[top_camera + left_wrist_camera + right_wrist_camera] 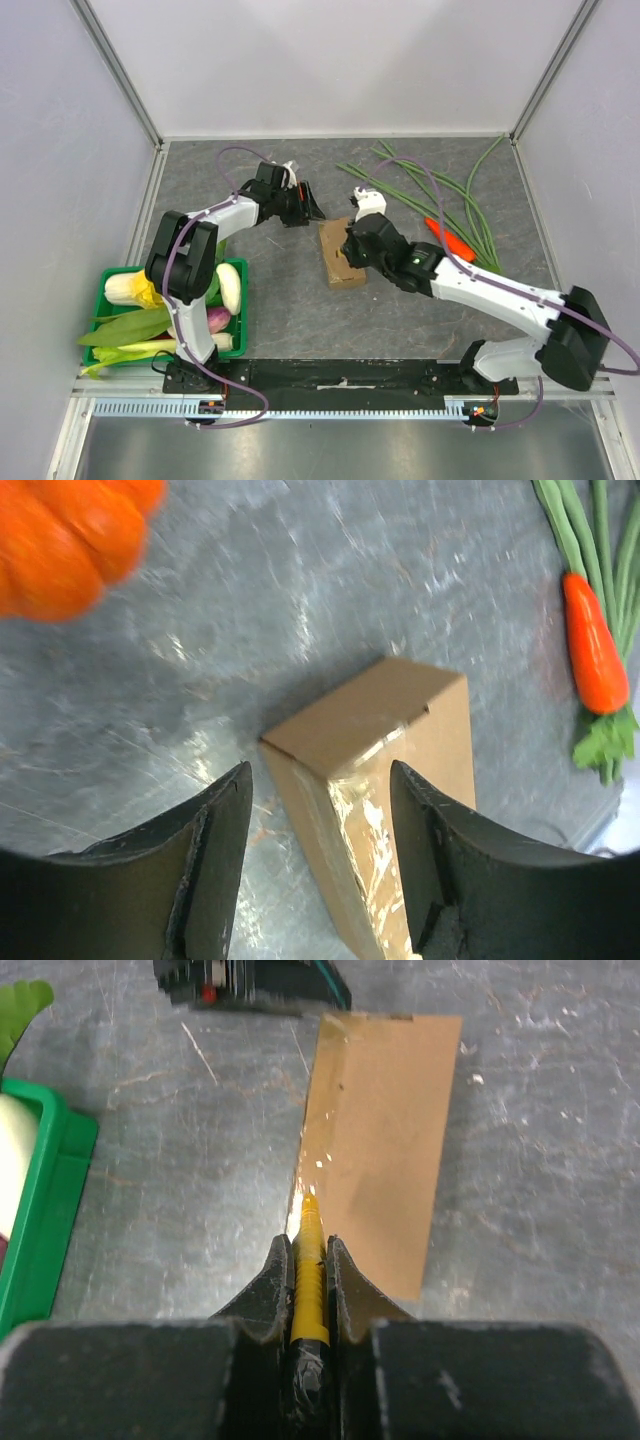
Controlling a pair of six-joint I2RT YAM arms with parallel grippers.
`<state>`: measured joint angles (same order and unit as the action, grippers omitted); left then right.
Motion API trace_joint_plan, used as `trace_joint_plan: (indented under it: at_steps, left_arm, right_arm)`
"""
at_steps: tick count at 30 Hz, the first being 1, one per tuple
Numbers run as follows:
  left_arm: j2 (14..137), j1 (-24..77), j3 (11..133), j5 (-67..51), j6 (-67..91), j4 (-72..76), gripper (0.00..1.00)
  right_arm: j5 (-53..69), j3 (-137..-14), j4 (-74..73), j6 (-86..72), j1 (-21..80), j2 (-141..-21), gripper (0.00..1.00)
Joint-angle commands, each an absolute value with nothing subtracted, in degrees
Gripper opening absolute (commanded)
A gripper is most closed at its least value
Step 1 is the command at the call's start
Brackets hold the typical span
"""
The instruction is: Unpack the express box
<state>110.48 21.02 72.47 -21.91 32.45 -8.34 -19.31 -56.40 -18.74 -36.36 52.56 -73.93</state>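
So, box [342,255]: brown cardboard, lying flat on the grey table [280,320]. One end sits between my left fingertips, and my right fingertips are over its middle.
Tape [362,815]: a shiny clear strip along the side of the box that runs back between my left fingers.
Left gripper [320,780]: released and spread wide, one finger on either side of the box's end. Bare table shows between the box and one finger. At the other finger I cannot tell whether we touch.
Right gripper [308,1250]: clenched on a yellow tool [308,1290] that pokes out ahead of my fingertips.
Tool tip: at the long edge of the box, just ahead of my right fingertips.
Carrot [592,645]: past my left fingers and off to the right, well apart from the box, lying beside the green beans [600,520].
Orange ribbed thing [70,535]: blurred, ahead of my left fingers on the other side.
Green crate [45,1210]: left of my right fingers, apart from the box, with vegetables [135,325] in it.
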Motion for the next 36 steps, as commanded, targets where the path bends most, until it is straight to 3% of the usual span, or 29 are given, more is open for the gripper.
trace_joint_plan:
  at_steps: [1,8,20,31,36]
  left_arm:
    - [106.9,21.2,68.8,-31.0,28.7,-2.9,0.62]
    - [108.3,21.2,68.4,-31.1,27.7,-2.6,0.56]
    - [109.2,21.1,69.1,-25.1,23.9,-6.8,0.49]
    - [110.0,19.0,70.5,-26.2,28.7,-5.4,0.48]
    - [110.4,18.9,68.7,-26.5,31.0,-4.7,0.41]
  right_arm:
    - [-22.4,-58.4,-6.5,-34.2,52.6,-80.6,0.0]
    - [-25.5,-62.6,-3.3,-34.2,52.6,-88.7,0.0]
    - [-27.9,-65.2,-3.8,-33.0,52.6,-89.6,0.0]
    - [-27.5,-67.0,-0.4,-33.9,52.6,-94.6,0.0]
    - [-28.2,-68.0,-0.4,-34.8,52.6,-96.4,0.0]
